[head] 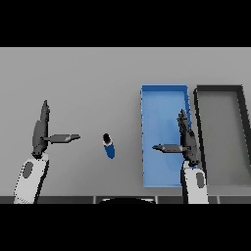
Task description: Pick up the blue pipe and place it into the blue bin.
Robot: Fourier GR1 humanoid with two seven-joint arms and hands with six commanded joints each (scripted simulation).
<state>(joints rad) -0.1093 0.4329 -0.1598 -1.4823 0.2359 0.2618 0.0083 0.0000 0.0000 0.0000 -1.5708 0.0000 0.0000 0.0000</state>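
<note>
The blue pipe [109,145], short with a dark top end, lies on the grey table between my two hands. The blue bin [164,98] stands to its right, a long tray with nothing in it. My left hand [40,132] is at the left, fingers straight and pointing away, thumb stretched toward the pipe, a short gap from it. My right hand [188,139] hovers over the right part of the blue bin, fingers straight, thumb pointing left. Neither hand holds anything.
A dark grey bin [242,122] stands right of the blue bin, side by side with it. Bare table stretches behind and to the left of the pipe.
</note>
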